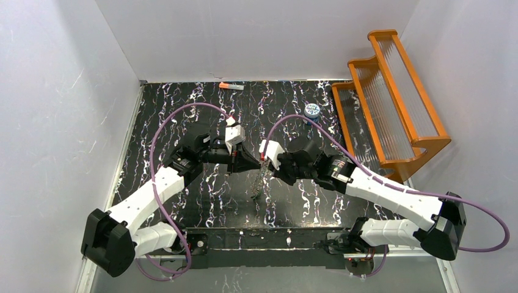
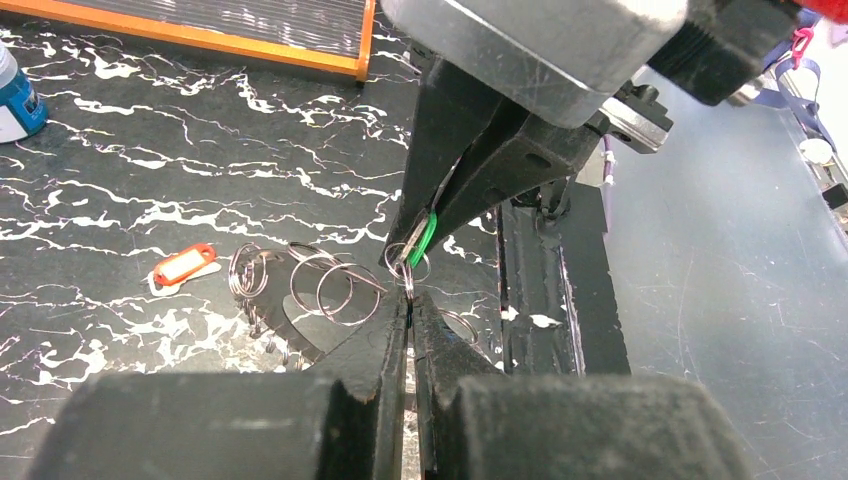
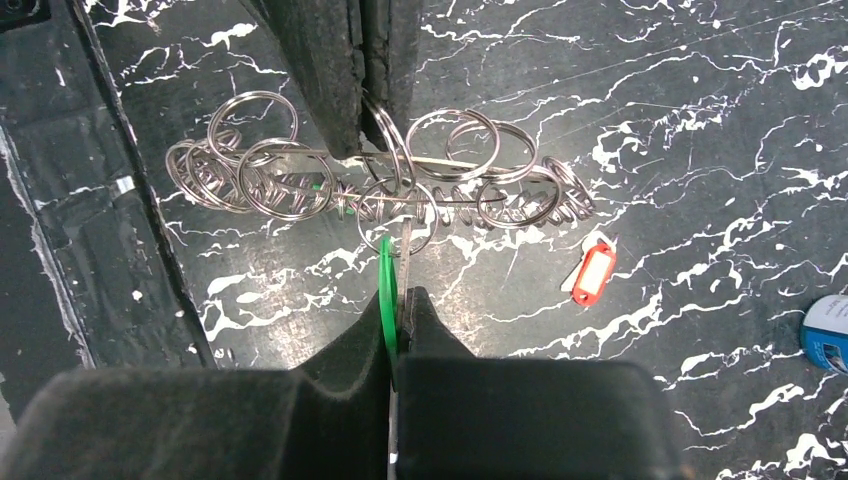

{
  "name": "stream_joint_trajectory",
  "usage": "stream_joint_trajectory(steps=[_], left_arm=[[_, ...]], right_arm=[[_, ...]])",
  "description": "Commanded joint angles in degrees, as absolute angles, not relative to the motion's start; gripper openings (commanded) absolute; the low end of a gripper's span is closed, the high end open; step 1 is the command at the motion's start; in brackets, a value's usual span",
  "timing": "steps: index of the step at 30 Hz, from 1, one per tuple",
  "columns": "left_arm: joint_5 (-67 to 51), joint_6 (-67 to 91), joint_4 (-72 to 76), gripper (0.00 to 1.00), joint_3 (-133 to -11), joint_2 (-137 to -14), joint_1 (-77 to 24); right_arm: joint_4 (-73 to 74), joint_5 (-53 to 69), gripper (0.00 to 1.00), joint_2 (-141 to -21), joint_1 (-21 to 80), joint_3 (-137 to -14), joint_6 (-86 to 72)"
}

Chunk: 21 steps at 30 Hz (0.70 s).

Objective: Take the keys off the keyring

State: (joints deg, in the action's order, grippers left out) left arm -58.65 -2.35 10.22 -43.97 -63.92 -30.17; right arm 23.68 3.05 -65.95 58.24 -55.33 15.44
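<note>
Mid-counter (image 1: pixel 293 207), the keyring (image 3: pixel 290 180), a cluster of silver split rings, stretches 9 to 3 o'clock in the right wrist view, with the green key tag (image 3: pixel 386 270) running edge-on off it toward 6. The right end effector (image 3: pixel 395 310) is pinched tight on that tag, and the left end effector (image 3: pixel 365 125) is clamped on one ring from 12. The red key tag (image 3: pixel 593 272) lies apart at 4 o'clock, bare counter round it and the orange rack (image 1: pixel 391 97) well clear.
</note>
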Motion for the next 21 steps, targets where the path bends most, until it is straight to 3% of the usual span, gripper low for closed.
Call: stream_joint_trajectory(steps=[1, 21], left_arm=[[-57.79, -1.89, 12.39, 0.0, -43.77, -61.05, -30.15], [-56.55, -0.42, 14.9, 0.03, -42.44, -60.03, -30.15]], right_arm=[[22.54, 5.94, 0.01, -66.26, 58.27, -56.48, 13.39], [20.9, 4.76, 0.01, -68.57, 58.24, -58.48, 14.07]])
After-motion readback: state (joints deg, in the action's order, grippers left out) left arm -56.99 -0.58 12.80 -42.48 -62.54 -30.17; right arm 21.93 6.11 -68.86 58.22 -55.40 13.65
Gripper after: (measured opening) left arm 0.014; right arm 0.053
